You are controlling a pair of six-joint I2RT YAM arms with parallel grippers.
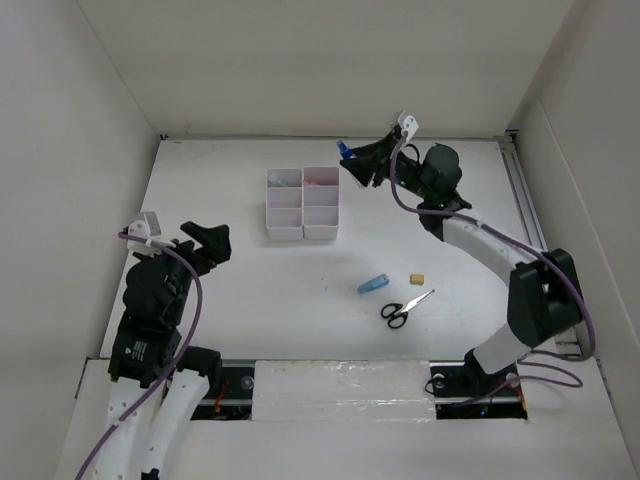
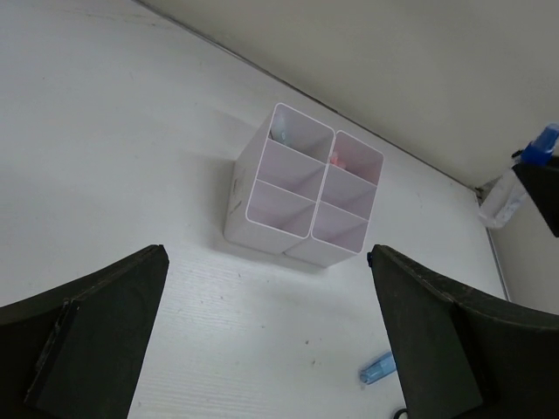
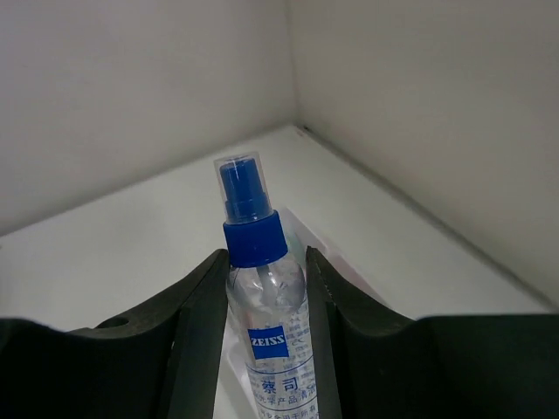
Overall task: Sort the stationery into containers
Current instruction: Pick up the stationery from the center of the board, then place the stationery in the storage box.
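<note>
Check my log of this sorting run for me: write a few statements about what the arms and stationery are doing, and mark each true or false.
1. The right gripper is shut on the blue-capped bottle. True.
2. The left gripper holds the scissors. False: it is open and empty, and the scissors lie on the table.
3. The eraser sits in a tray compartment. False: it lies on the table near the blue highlighter, outside the trays.
4. The two trays stand side by side, making six compartments. True.
</note>
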